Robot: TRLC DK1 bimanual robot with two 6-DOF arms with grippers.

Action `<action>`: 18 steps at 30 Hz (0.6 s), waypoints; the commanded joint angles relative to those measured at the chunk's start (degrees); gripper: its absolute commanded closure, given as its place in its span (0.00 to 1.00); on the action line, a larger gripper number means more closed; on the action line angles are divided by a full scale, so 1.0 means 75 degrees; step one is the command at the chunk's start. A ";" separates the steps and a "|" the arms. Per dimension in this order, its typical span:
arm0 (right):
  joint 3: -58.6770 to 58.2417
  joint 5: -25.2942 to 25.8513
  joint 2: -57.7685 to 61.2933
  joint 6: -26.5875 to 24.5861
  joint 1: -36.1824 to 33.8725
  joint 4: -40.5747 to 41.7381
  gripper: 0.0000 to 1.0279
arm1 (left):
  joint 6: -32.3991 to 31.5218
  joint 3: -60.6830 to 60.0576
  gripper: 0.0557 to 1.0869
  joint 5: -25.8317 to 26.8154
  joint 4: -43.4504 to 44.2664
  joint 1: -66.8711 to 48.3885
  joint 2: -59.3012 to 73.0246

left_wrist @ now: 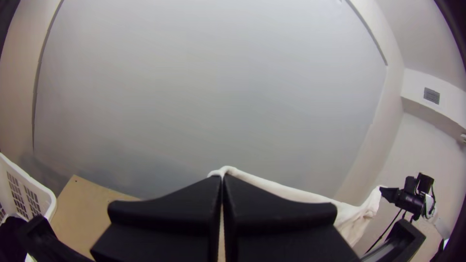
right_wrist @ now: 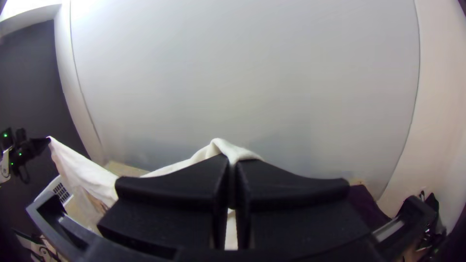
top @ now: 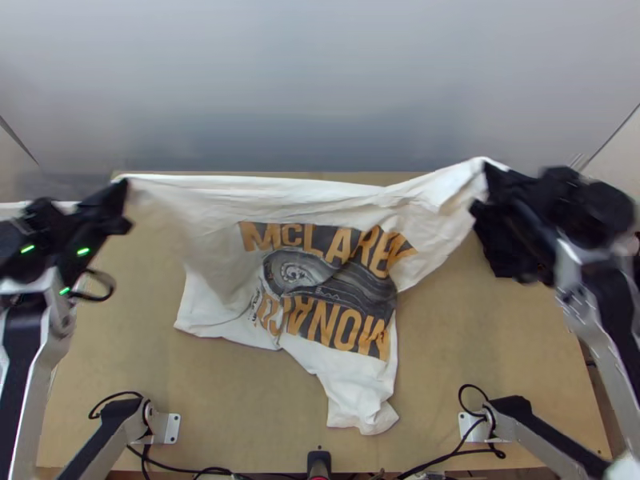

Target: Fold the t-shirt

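left gripper pinching hard, folks, black fingers pressed together on a corner of the t-shirt at the left of the top view! over at the right of that view, the right gripper has its own bite, white cloth bunched between its fingers. the shirt spans the middle of the frame, upper edge strung between the two, the rest drooping in creases towards the table, one tail trailing down to the lower centre.

so what could spoil it? tension, first of all: that upper edge looks nearly straight, and if the arms pull wider, the left corner, a slim pinch by the look of it, could pop free. then the tail: lower the shirt like this and that crumpled end would likely tuck under and set a crooked fold. the printed panel is rippled as well, so laying it down unshaken risks trapping wrinkles. and uneven grips, if one side lets go first, could skew the whole thing!
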 commanded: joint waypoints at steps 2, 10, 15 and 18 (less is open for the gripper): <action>0.0045 0.0727 0.2601 -0.0294 -0.0006 0.1911 0.97 | 0.0602 -0.0534 0.96 -0.1269 0.1677 -0.1332 0.2289; 0.1416 0.1536 0.4405 -0.0142 -0.0006 0.2415 0.97 | 0.0637 0.0579 0.96 -0.2159 0.2134 -0.1660 0.4023; 0.1943 0.2145 0.4933 -0.0024 0.0006 0.2860 0.97 | 0.0590 0.1388 0.96 -0.2558 0.2181 -0.1636 0.4434; 0.2529 0.2368 0.5390 -0.0118 -0.0006 0.2907 0.97 | 0.0625 0.2103 0.96 -0.2780 0.2169 -0.1601 0.4949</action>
